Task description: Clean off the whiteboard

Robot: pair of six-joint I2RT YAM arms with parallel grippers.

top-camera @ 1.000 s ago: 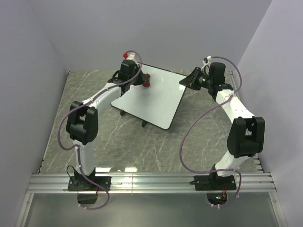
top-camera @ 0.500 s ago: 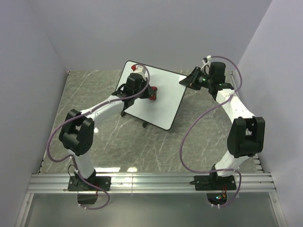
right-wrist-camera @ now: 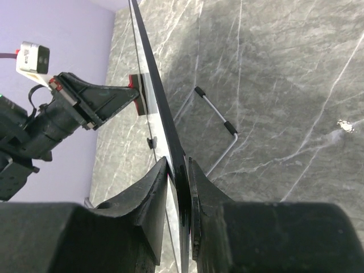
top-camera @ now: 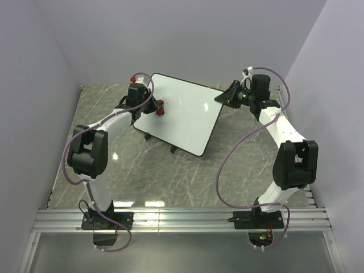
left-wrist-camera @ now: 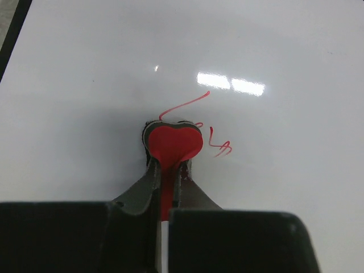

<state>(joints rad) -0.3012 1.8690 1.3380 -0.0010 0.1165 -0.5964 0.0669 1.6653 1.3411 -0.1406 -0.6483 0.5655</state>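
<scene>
The whiteboard point(top-camera: 185, 114) stands tilted on its wire stand in the middle of the table. My left gripper point(top-camera: 157, 107) is shut on the small red-and-black eraser point(top-camera: 161, 107) and presses it on the board's left part. In the left wrist view the eraser point(left-wrist-camera: 173, 142) sits between my fingers on the whiteboard point(left-wrist-camera: 273, 51), right by red pen marks point(left-wrist-camera: 219, 147) and a red stroke point(left-wrist-camera: 185, 105). My right gripper point(top-camera: 223, 96) is shut on the board's right corner. In the right wrist view the board's black edge point(right-wrist-camera: 154, 91) runs between the closed fingers point(right-wrist-camera: 156, 182).
The board's wire stand point(right-wrist-camera: 219, 122) with black feet rests on the grey marble table point(top-camera: 148, 170). Purple walls close in the back and both sides. A metal rail point(top-camera: 182, 219) runs along the near edge by the arm bases.
My left gripper with the eraser has swept across the board: first toward the middle, then back to the left part. The right gripper has kept its hold on the corner.
</scene>
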